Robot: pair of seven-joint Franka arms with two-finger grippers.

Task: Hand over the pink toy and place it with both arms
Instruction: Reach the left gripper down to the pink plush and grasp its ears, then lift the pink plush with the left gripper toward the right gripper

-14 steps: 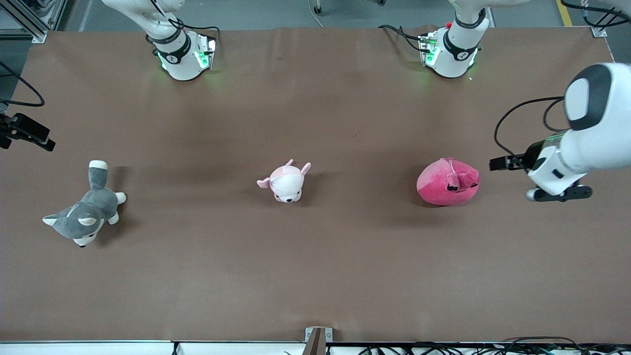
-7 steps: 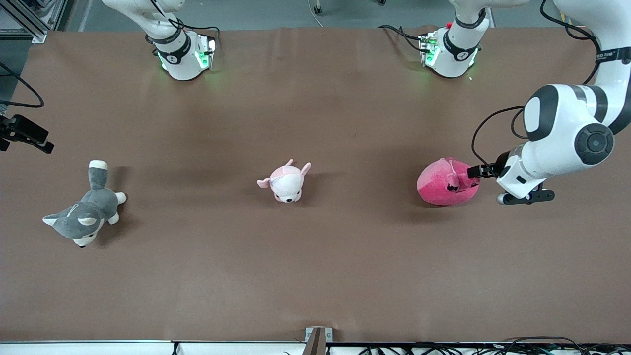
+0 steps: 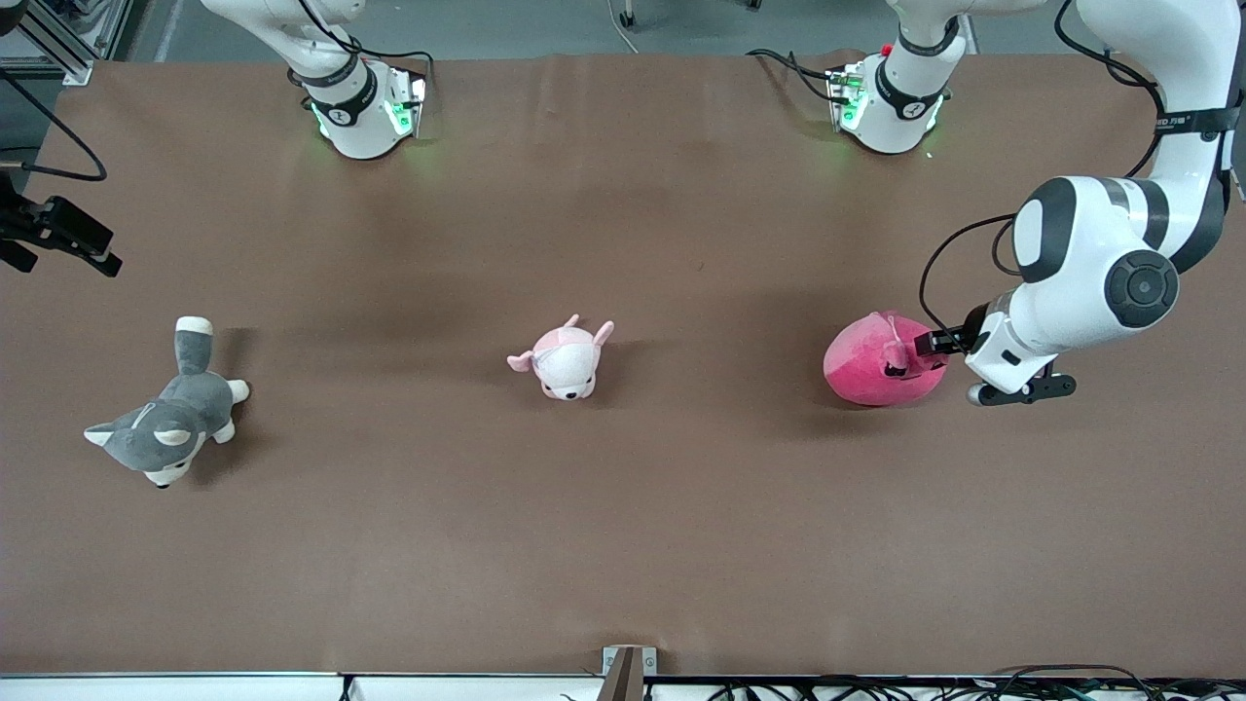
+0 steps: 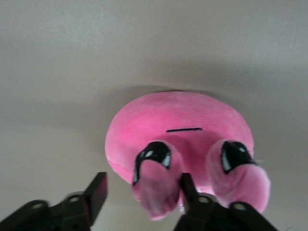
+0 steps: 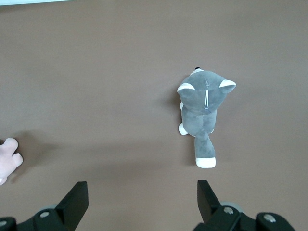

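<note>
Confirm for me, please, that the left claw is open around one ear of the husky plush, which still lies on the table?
Not quite: the left claw is open around one ear of the pink toy, not the husky plush, as the left wrist view shows. The pink toy lies on the table as you said.

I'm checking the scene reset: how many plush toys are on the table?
3. The pink toy lies toward the left arm's end, at the left gripper; the pale pink-and-white plush mid-table; the grey husky plush toward the right arm's end.
</note>
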